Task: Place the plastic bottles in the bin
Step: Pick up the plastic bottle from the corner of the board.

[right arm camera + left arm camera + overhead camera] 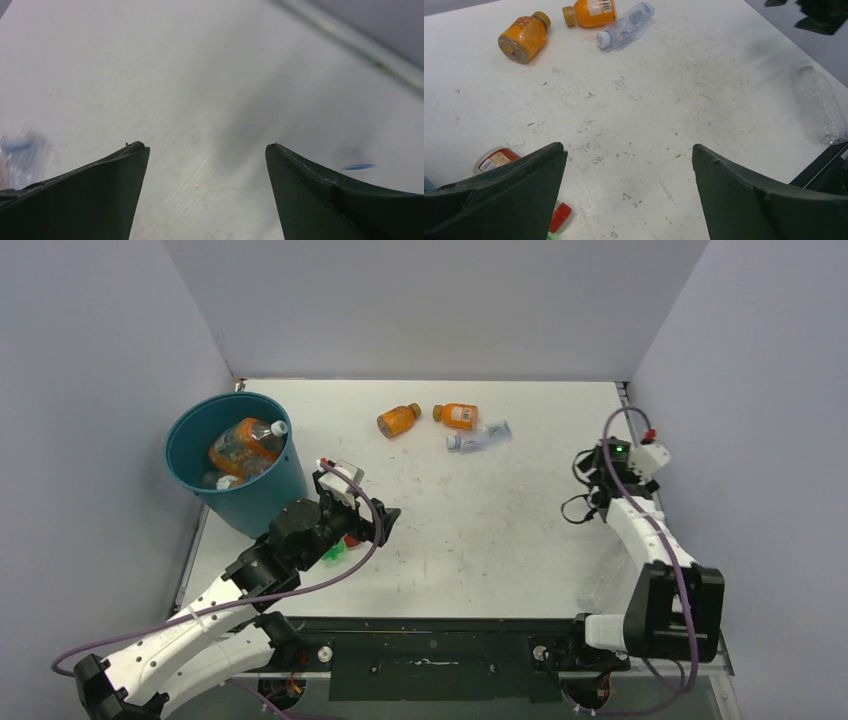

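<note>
The teal bin (262, 500) stands at the far left with an orange white-capped bottle (244, 445) and others inside. Two orange bottles (398, 420) (457, 415) and a clear blue-labelled bottle (478, 437) lie at the back; the left wrist view shows them too (524, 37) (591, 12) (626, 25). My left gripper (383, 521) (629, 150) is open and empty, just right of the bin. A red-capped bottle (496, 159) and a green one (335, 552) lie beneath it. A clear bottle (819, 105) lies near the right arm's base. My right gripper (590, 488) (206, 146) is open and empty over bare table.
Grey walls close the table on three sides. A bottle's red cap (560, 217) lies by the left finger. A blurred clear bottle (17, 155) shows at the left edge of the right wrist view. The table's right edge rail (350, 45) runs behind the right gripper.
</note>
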Tool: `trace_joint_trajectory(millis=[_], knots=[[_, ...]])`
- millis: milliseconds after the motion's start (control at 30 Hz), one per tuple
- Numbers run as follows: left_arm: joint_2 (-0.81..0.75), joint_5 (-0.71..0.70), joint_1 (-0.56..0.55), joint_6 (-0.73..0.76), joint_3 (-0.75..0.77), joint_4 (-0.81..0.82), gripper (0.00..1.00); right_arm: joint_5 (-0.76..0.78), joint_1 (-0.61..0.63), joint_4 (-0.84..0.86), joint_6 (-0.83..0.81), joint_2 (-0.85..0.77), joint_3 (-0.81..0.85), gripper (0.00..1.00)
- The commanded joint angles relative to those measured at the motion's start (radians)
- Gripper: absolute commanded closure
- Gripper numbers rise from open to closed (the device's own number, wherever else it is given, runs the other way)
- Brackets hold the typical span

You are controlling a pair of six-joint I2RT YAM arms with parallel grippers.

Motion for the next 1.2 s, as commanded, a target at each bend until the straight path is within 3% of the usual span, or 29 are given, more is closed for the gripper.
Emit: trace_joint_trajectory(millis=[0,100,200,367,533,800,1167], knots=[[-0.004,-0.051,0.0,-0.048,0.051,-0.009,0.04,0.032,-0.177,-0.228,-0.04,-0.184,-0.019,0.1],[-0.014,-0.013,0.005,-0.066,0.061,-0.003,0.04,0.116,-0.255,-0.362,-0.067,-0.224,0.006,0.1],[-0.034,0.026,0.012,-0.079,0.053,0.015,0.04,0.057,-0.375,-0.449,-0.086,-0.249,0.016,0.1],[-0.059,0.044,0.012,-0.068,0.038,0.023,0.04,-0.013,-0.434,-0.552,-0.11,-0.227,-0.018,0.1],[-0.052,0.128,0.014,-0.088,0.039,0.043,0.04,-0.087,-0.428,-0.584,-0.107,-0.266,-0.012,0.1],[-0.051,0.116,0.036,-0.082,0.046,0.028,0.04,-0.075,-0.394,-0.622,-0.08,-0.131,-0.007,0.1],[-0.008,0.16,0.081,-0.105,0.045,0.04,0.04,-0.086,-0.331,-0.526,-0.047,-0.052,-0.082,0.1]])
